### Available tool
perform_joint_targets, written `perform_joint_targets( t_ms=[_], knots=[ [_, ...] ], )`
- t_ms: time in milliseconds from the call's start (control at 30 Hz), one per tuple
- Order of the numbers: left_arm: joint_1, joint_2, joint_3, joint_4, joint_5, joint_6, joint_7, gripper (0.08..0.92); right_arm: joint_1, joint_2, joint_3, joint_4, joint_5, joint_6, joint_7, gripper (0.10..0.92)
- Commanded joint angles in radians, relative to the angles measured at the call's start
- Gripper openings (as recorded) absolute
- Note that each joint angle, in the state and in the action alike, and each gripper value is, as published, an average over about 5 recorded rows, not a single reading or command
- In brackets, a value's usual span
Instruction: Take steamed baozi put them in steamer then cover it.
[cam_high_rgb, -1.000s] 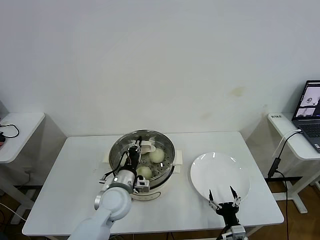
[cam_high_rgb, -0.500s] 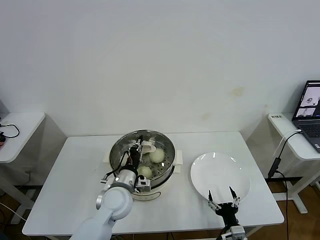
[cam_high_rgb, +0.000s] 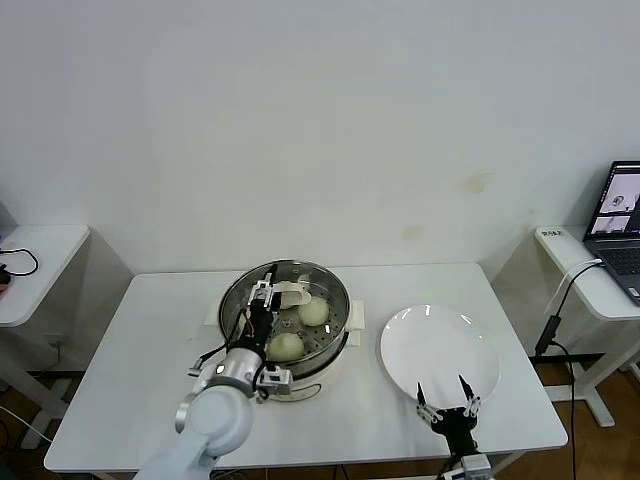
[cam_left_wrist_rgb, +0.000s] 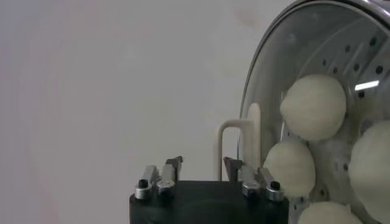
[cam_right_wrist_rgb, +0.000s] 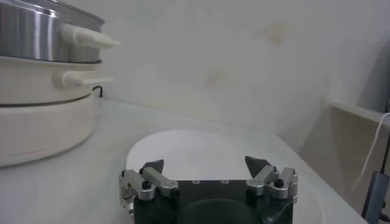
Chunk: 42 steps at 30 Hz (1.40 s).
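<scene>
Above the steamer (cam_high_rgb: 286, 330), the left gripper (cam_high_rgb: 262, 298) hovers with its fingers (cam_left_wrist_rgb: 173, 165) spread apart, holding nothing. Just beyond those fingers, steamed baozi (cam_high_rgb: 313, 311) sit on the perforated tray. Near the surface's (cam_high_rgb: 150, 330) front edge, the right gripper (cam_high_rgb: 447, 402) waits with fingers (cam_right_wrist_rgb: 151, 168) wide apart, a white plate (cam_high_rgb: 440, 352) just ahead.

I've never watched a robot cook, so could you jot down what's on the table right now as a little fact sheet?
Steamer: shiny pot on a cream base, middle of the white table.
Buns: four show inside the pot in the left wrist view.
Cover: clear lid sitting on the pot, handle on top.
Plate: white, bare, beside the steamer.
Left gripper: over the lid by the handle, jaws open, nothing between them.
Right gripper: at the plate's near edge, jaws open, holding nothing.
</scene>
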Motion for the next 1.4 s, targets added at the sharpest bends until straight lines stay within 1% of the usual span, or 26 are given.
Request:
perform_joint_targets(
  t_ms=[33,100,167,233,300,367,467,533,600,700,767,933,1067,1167,1400],
  knots=[
    [0.295,0.019,-0.109,-0.266,-0.053,-0.069,-0.084,0.767,-0.022,-0.019,0.001,0.009,0.010,0.003,-0.001,0.823],
    [0.393,0.006,-0.139,-0.330,-0.072,-0.096,-0.113,0.805,-0.031,-0.031,0.002,0.016,0.019,0.004,-0.002,0.823],
    [0.490,-0.015,-0.175,-0.378,-0.113,-0.124,-0.152,0.818,-0.039,-0.044,0.004,0.024,0.031,0.004,-0.004,0.823],
    [0.588,-0.047,-0.225,-0.409,-0.215,-0.165,-0.220,0.821,-0.047,-0.058,0.006,0.032,0.047,0.005,-0.008,0.823],
    [0.669,-0.080,-0.296,-0.412,-0.415,-0.214,-0.310,0.822,-0.053,-0.068,0.007,0.038,0.060,0.006,-0.011,0.823],
    [0.730,-0.107,-0.390,-0.400,-0.680,-0.257,-0.366,0.823,-0.056,-0.071,0.005,0.045,0.065,0.004,-0.014,0.823],
    [0.788,-0.128,-0.516,-0.363,-1.054,-0.317,-0.392,0.823,-0.063,-0.066,0.004,0.062,0.057,0.001,-0.015,0.823],
    [0.818,-0.133,-0.561,-0.330,-1.224,-0.366,-0.410,0.823,-0.076,-0.065,0.006,0.080,0.048,0.001,-0.014,0.823],
    [0.842,-0.132,-0.581,-0.299,-1.342,-0.400,-0.422,0.823,-0.091,-0.070,0.008,0.099,0.044,0.003,-0.015,0.823],
    [0.870,-0.129,-0.581,-0.258,-1.451,-0.415,-0.414,0.823,-0.117,-0.087,0.017,0.132,0.058,0.005,-0.019,0.823],
    [0.887,-0.127,-0.575,-0.233,-1.482,-0.453,-0.402,0.823,-0.136,-0.102,0.027,0.147,0.081,0.004,-0.023,0.823],
    [0.896,-0.119,-0.571,-0.153,-1.526,-0.593,-0.396,0.823,-0.184,-0.141,0.035,0.164,0.132,-0.003,-0.036,0.823],
    [0.885,-0.114,-0.575,-0.104,-1.549,-0.649,-0.381,0.823,-0.206,-0.151,0.027,0.181,0.150,-0.008,-0.042,0.823],
    [0.885,-0.110,-0.580,-0.092,-1.556,-0.663,-0.370,0.823,-0.211,-0.145,0.022,0.186,0.147,-0.009,-0.043,0.823],
    [0.896,-0.101,-0.580,-0.106,-1.533,-0.642,-0.359,0.823,-0.219,-0.138,0.007,0.194,0.136,-0.008,-0.046,0.823]
  ],
)
